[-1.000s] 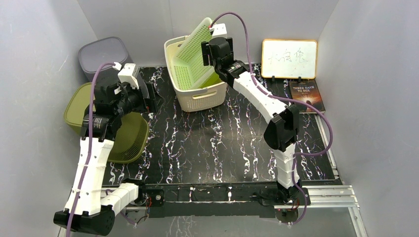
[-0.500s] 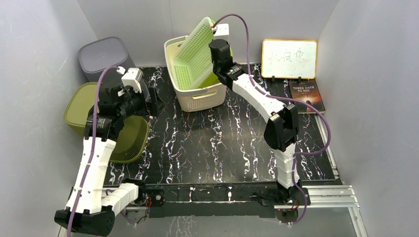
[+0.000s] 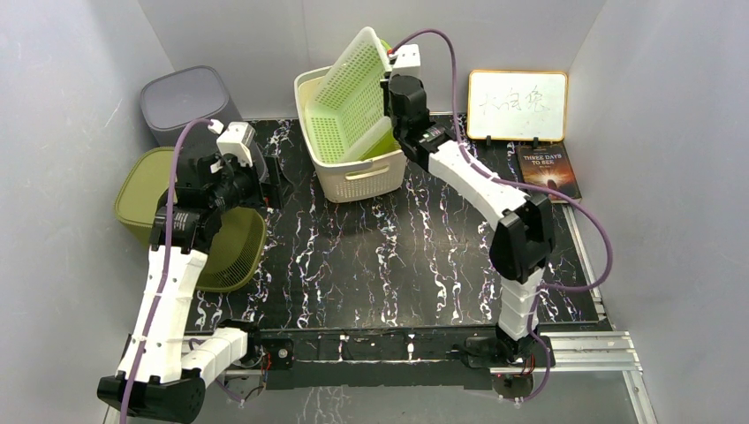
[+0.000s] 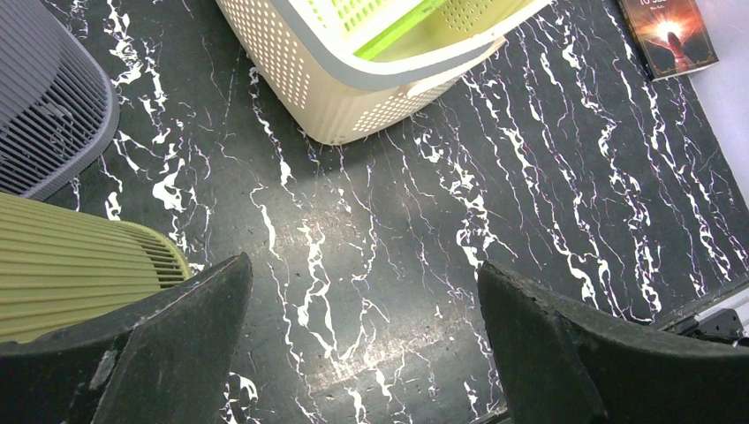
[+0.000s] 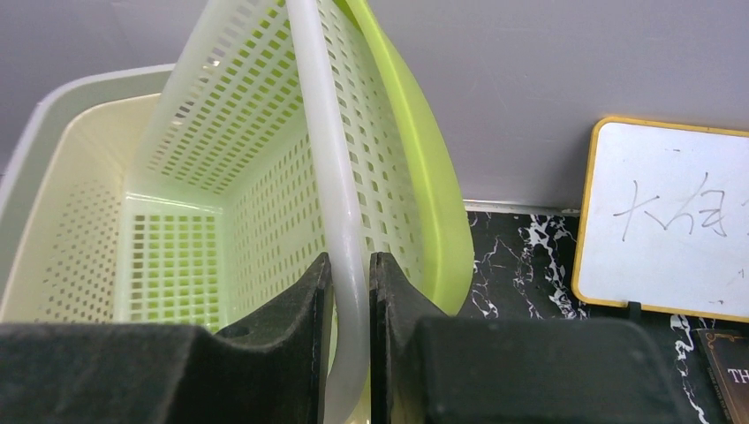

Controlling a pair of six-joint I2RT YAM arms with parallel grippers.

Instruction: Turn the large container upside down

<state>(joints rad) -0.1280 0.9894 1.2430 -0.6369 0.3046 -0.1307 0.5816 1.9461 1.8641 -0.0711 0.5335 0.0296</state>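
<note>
The right gripper [image 5: 349, 265] is clamped on the smooth rim of the perforated plastic inner basket [image 3: 344, 97], which is tilted up inside the large cream container [image 3: 362, 177] at the back of the marbled table [image 4: 397, 221]. It's probably best lifted straight out so the thin, bendy mesh isn't snagged. The left gripper [image 4: 362, 269] is held wide open, nothing in it

Holds the left arm [image 3: 163, 283] folded at lower left of the overhead view; spreads the left gripper [image 4: 362, 265] wide, gripping nothing; stretches the right arm [image 3: 477, 181] to upper centre; pinches the right gripper [image 5: 347, 265] on a thin white rim [image 5: 340, 177].
</note>
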